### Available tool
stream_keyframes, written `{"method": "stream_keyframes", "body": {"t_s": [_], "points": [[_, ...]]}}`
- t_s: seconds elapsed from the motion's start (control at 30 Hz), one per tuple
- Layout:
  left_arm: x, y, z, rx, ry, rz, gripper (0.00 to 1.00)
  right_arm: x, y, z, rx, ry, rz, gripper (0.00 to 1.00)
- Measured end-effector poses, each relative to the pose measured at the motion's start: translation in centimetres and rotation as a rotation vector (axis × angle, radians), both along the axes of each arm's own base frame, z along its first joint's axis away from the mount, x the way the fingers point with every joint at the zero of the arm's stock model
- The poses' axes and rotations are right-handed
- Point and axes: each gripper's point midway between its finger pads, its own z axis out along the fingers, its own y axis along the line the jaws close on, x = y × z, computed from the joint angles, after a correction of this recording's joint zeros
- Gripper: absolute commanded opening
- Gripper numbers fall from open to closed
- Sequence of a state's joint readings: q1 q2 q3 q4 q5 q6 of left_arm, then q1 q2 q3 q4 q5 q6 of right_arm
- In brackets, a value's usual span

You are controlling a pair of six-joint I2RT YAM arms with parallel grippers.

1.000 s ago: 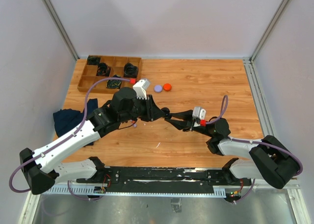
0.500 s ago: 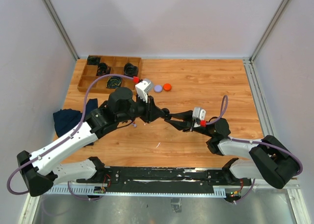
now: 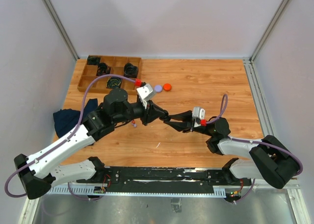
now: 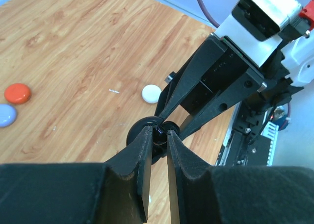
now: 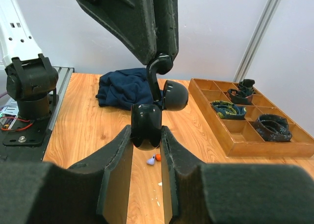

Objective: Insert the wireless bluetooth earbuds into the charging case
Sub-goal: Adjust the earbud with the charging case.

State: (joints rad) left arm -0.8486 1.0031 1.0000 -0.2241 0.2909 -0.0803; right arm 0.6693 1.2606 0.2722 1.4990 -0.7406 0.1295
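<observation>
My right gripper (image 5: 146,134) is shut on the black charging case (image 5: 146,121), held above the table with its lid (image 5: 175,95) flipped open. My left gripper (image 4: 159,134) is shut on a dark earbud (image 4: 162,130), whose stem (image 5: 156,82) hangs right at the case's open top. In the top view both grippers, left (image 3: 163,116) and right (image 3: 170,120), meet tip to tip at mid-table. A purple earbud (image 5: 151,161) and an orange earbud (image 5: 158,157) lie loose on the wood under the case.
A wooden tray (image 3: 83,79) with coiled black cables stands at the back left. A dark blue cloth (image 3: 67,120) lies at the left edge. Round purple (image 3: 158,88) and orange (image 3: 167,87) cases sit behind the grippers, and a white round case (image 4: 151,93) lies beside them.
The left arm has turned its wrist and raised its fingers a little, keeping the earbud at the case's opening. The right arm has stayed still.
</observation>
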Motion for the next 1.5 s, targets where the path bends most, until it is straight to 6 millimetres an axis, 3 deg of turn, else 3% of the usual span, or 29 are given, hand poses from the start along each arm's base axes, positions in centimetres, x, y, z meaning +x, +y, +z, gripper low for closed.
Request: {"method": "stream_keyframes", "body": {"t_s": [0.57, 1.5], "points": [[-0.6, 1.2, -1.6, 0.157, -0.188, -0.114, 0.2, -0.4, 0.0, 0.1, -0.002, -0.002, 0.02, 0.04], [-1.8, 1.0, 0.1, 0.127, -0.301, -0.21, 0.18, -0.5, 0.0, 0.2, 0.0, -0.006, 0.021, 0.04]]}}
